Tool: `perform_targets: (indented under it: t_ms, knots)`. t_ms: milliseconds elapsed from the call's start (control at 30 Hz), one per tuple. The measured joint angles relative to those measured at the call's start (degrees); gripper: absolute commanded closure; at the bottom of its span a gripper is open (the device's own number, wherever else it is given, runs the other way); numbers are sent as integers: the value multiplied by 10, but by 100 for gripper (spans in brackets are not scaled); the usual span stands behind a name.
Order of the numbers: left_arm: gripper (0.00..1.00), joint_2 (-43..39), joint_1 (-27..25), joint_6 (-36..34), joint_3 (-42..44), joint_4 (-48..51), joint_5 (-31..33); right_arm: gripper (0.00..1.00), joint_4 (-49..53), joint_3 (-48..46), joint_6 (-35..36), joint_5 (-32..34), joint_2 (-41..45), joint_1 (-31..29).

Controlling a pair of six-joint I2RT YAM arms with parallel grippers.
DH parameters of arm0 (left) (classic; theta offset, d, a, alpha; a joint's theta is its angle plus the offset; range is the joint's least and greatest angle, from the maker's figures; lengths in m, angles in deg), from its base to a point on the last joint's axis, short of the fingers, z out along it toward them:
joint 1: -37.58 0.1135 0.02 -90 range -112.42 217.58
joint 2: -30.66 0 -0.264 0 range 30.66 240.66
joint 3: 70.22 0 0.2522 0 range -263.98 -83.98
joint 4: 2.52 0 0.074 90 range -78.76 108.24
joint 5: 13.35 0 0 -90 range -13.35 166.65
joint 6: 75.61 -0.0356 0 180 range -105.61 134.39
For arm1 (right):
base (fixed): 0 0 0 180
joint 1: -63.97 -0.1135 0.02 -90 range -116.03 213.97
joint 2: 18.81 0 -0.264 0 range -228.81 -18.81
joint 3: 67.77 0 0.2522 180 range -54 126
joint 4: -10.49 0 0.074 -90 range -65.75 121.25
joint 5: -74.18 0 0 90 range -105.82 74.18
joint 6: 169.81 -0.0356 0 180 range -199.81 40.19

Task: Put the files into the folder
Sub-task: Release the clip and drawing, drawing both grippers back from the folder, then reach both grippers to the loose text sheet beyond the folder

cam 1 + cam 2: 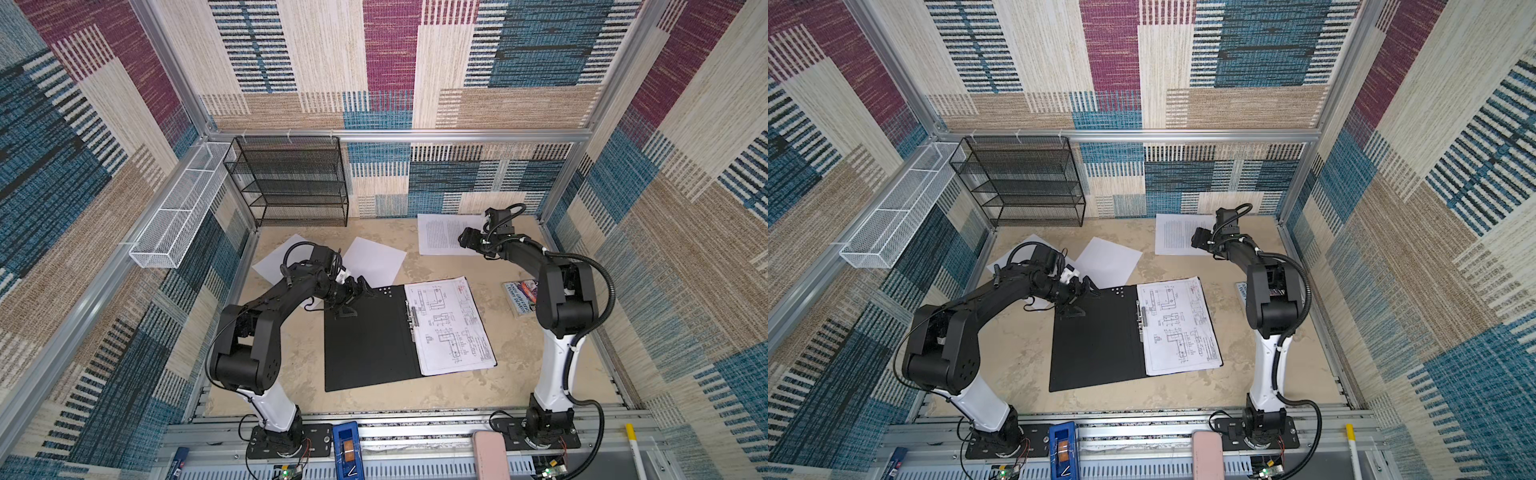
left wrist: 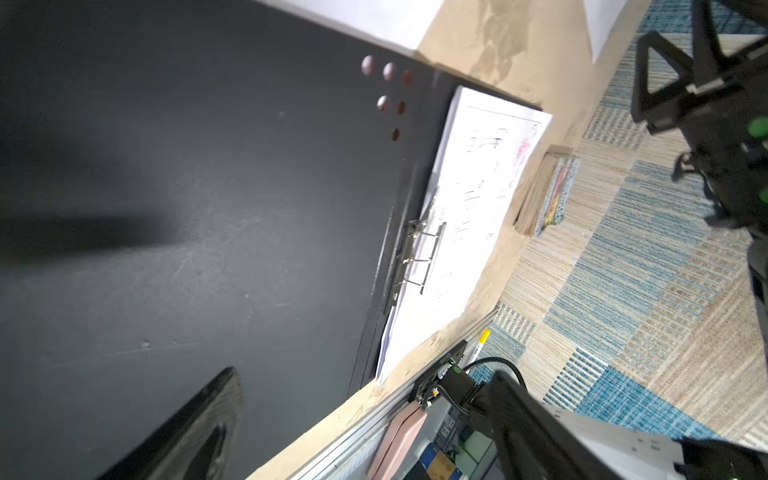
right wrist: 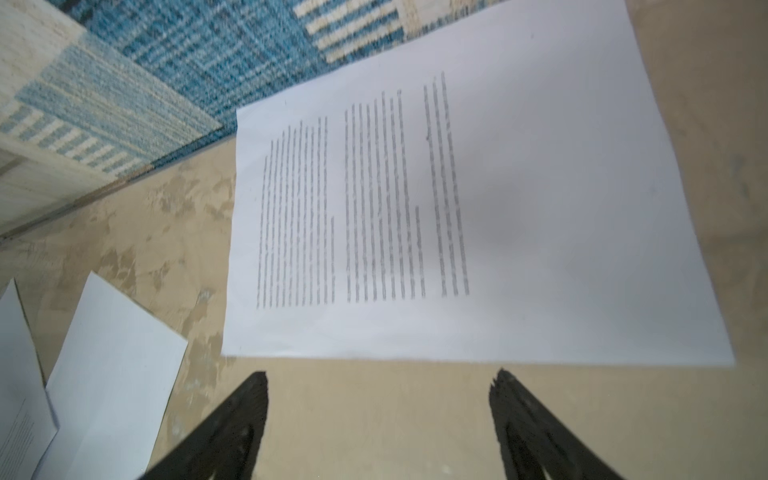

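Over the folder (image 1: 365,345), left end effector (image 1: 355,300) agape; right end effector (image 3: 379,376) agape near printed sheet (image 3: 498,208).

Free room — both grippers
Bare table (image 3: 374,440) between right gripper's (image 3: 380,372) fingers (image 3: 237,419), printed sheet (image 3: 519,216) ahead; flat folder (image 1: 365,345) under left gripper (image 1: 355,298), metal clip (image 1: 412,318) beyond.

Open folder (image 1: 365,340) — drawing sheet (image 1: 451,328) lies inside.

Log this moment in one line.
folder open, drawing sheet inside | left gripper open over folder's bare flap | right gripper open near printed sheet, not holding it | blank sheet loose
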Motion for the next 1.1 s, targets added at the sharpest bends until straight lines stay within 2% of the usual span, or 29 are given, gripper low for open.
perform_targets:
  t_ms: [267,467,733,933,1100]
  knots:
    - [1,-93,-7,-37,4,2,12,13,56,180,6,39,-132,33]
    - [1,-104,-10,-41,5,2,12,14,90,203,4,40,-159,41]
    - [1,-96,-26,-38,-5,2,13,16,35,121,5,-2,-129,42]
    - [6,-60,-41,-7,-19,-30,12,16,-20,-16,-16,-63,-52,28]
    - [11,-8,-61,38,-41,-85,12,16,-76,-140,-66,-117,21,-15]
